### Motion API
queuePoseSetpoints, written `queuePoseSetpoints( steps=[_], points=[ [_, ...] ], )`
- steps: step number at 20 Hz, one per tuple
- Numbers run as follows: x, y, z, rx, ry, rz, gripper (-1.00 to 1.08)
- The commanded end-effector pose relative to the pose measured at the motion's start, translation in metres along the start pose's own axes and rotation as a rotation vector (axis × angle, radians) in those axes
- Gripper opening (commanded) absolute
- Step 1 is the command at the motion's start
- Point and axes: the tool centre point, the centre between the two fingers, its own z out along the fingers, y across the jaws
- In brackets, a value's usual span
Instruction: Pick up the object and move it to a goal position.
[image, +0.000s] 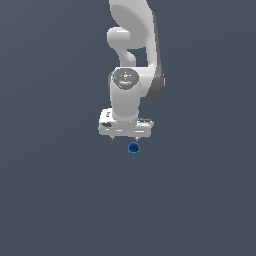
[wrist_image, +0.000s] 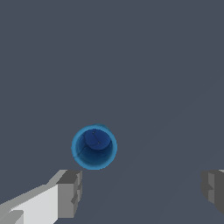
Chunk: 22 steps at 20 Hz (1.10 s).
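Note:
The object is a tiny bright-blue hollow cylinder (image: 133, 148) with a darker inside, standing upright on the grey floor. In the exterior view it sits just below my white gripper (image: 125, 137), slightly toward the exterior view's right. In the wrist view the cup (wrist_image: 94, 147) shows from above, with its open mouth facing the camera. My gripper (wrist_image: 142, 192) is open and empty, its two grey fingertips (wrist_image: 71, 192) spread wide apart. The cup lies just beyond the gap between them, closer to one fingertip and not touching it.
The white arm (image: 131, 45) rises behind the gripper in the exterior view. A plain dark grey floor (image: 50, 200) surrounds the cup on every side. No goal marker shows.

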Motion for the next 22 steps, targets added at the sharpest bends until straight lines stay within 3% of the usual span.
queuePoseSetpoints(
  steps=[1,12,22],
  points=[
    [0.0,-0.006,0.007,0.004,0.003,0.033,1.0],
    [0.0,-0.034,0.042,0.024,0.017,0.222,1.0],
    [-0.001,-0.043,0.054,0.03,0.021,0.285,1.0]
  ],
)
